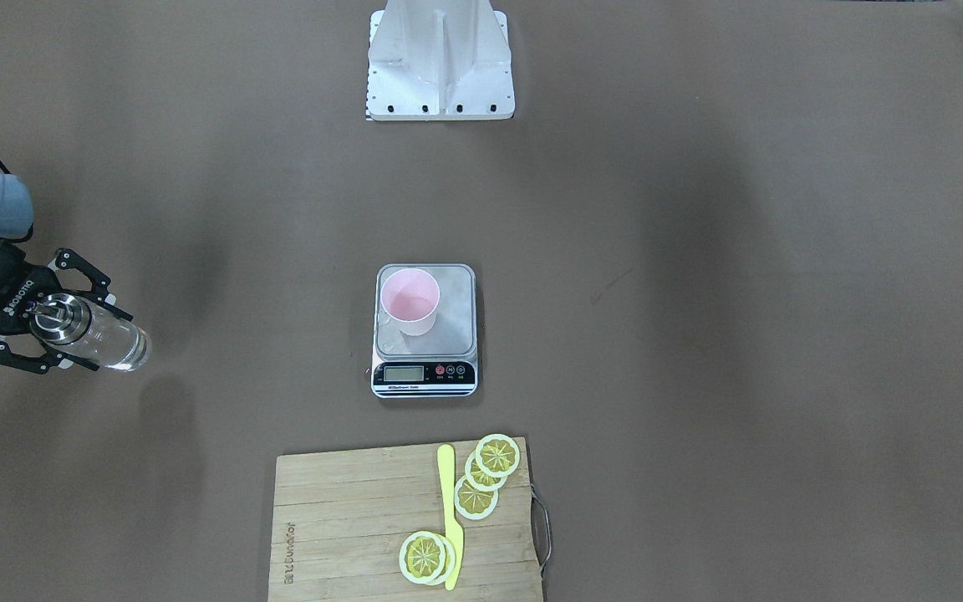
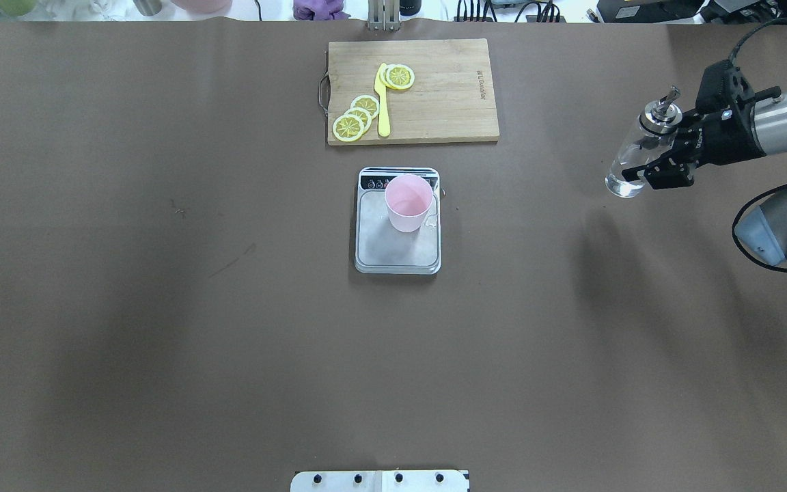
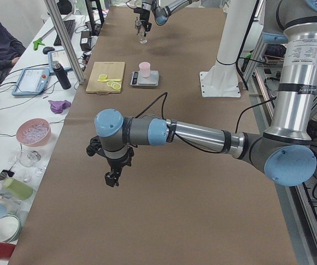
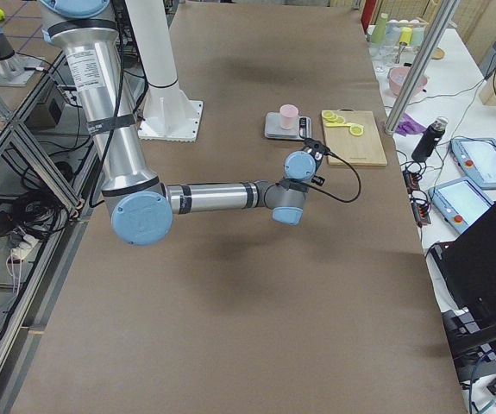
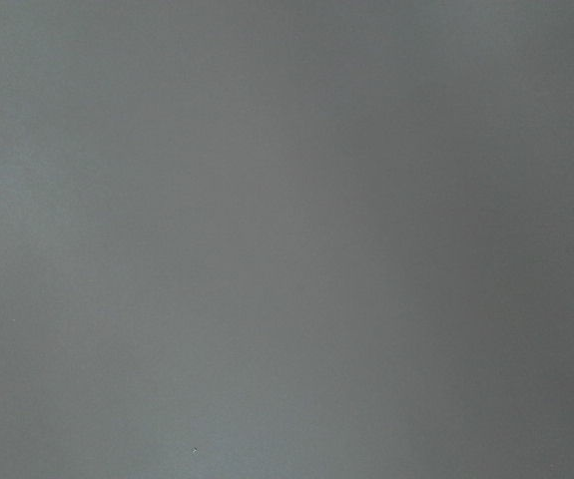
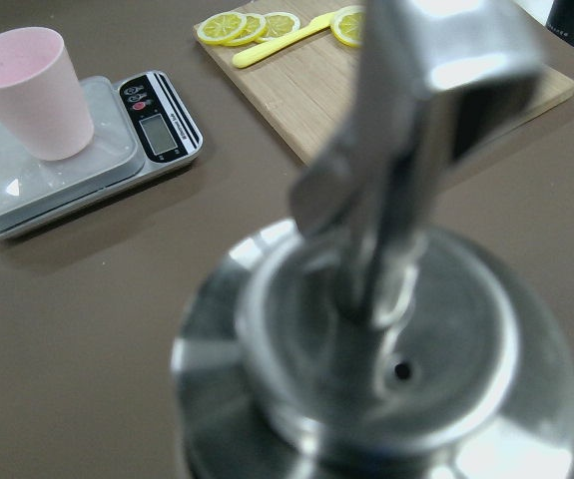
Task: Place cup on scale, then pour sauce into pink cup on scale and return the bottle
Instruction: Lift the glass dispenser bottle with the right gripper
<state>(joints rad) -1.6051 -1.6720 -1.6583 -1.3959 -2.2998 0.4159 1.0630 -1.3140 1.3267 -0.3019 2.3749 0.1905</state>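
Observation:
The pink cup (image 1: 409,301) stands upright on the steel platform of the scale (image 1: 448,328), at the corner by the display; both also show in the overhead view, cup (image 2: 408,201) on scale (image 2: 393,251). My right gripper (image 1: 105,341) is shut on the glass bottle (image 1: 101,334), far to the robot's right of the scale. The bottle (image 2: 636,154) is tilted, with clear sauce (image 2: 622,181) in its bottom. It is lifted off the table. Its metal spout cap (image 6: 386,329) fills the right wrist view. My left gripper (image 3: 112,178) hangs over bare table; I cannot tell its state.
A wooden cutting board (image 2: 448,89) with lemon slices (image 2: 356,117) and a yellow knife (image 2: 382,102) lies beyond the scale. The robot's white base plate (image 1: 440,75) is behind it. The left wrist view shows only brown table.

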